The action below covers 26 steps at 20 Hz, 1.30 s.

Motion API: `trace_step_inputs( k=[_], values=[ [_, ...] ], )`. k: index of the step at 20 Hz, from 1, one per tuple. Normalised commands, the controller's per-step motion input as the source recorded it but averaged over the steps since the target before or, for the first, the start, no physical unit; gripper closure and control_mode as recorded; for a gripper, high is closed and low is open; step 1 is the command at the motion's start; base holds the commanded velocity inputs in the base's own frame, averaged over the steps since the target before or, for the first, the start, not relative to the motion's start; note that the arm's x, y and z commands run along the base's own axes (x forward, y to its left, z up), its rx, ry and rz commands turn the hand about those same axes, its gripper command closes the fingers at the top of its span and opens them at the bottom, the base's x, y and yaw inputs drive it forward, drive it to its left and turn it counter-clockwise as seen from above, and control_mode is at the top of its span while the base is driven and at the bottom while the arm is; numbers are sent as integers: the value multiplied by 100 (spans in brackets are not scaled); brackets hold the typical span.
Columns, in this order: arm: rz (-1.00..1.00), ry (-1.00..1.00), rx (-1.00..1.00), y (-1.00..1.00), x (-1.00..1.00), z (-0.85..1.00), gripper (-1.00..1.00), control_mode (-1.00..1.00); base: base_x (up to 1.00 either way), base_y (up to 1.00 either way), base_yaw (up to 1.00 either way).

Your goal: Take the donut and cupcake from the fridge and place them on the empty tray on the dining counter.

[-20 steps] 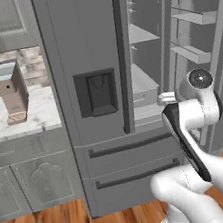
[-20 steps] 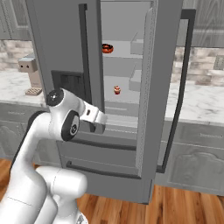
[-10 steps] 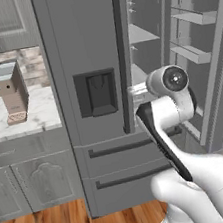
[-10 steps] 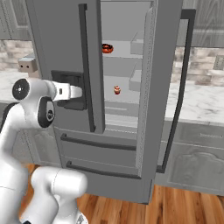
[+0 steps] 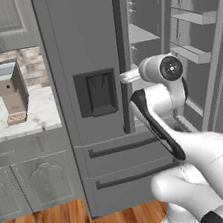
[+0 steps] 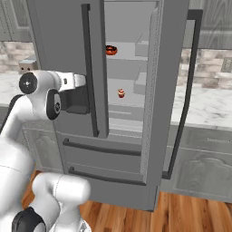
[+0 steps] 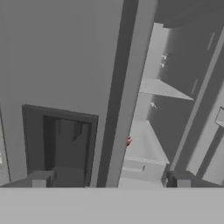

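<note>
Presently, findings as follows.
End effector: my end effector [image 7: 111, 180] stands spread wide with nothing between its tips, level with the dispenser panel [image 5: 96, 92] and facing the fridge [image 5: 86, 46].
Fridge: left door shut, right door [image 6: 162, 86] swung open, two drawers below closed.
Donut: the donut [image 6: 111, 49] sits on an upper shelf inside the open compartment.
Cupcake: the cupcake [image 6: 121, 93] sits on a lower shelf, below the donut and slightly to its right in the right base view.
Obstruction: the shut left door and its long black handle [image 5: 121, 59] stand between my end effector and the shelves; in the hand view that door edge covers all but a red sliver of the cupcake [image 7: 128, 140].
Surroundings: a grey and tan boxy item [image 5: 11, 91] stands on the marble tabletop [image 5: 14, 120] left of the fridge, above grey cabinets [image 5: 35, 180]; the floor is wood [image 6: 181, 218].
View differences: the right base view shows both pastries; the left base view shows the open door's bins [image 5: 190, 18] and bare shelf ends.
</note>
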Motion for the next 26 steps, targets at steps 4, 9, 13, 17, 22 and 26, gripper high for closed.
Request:
trace_step_inputs(
  k=[4,9,13,17,22,26],
  values=[
    [0,-5,5,-22,61,0,-100,-100,0,0,0],
    [0,-1,2,-15,80,-2,-100,-100,0,0,0],
    [0,0,0,9,82,0,-100,-100,0,0,0],
    [0,0,0,8,87,0,-100,-100,0,0,0],
    [0,0,0,0,96,-1,-100,-100,0,0,0],
    [0,0,0,0,93,-6,-100,-100,0,0,0]
  ],
)
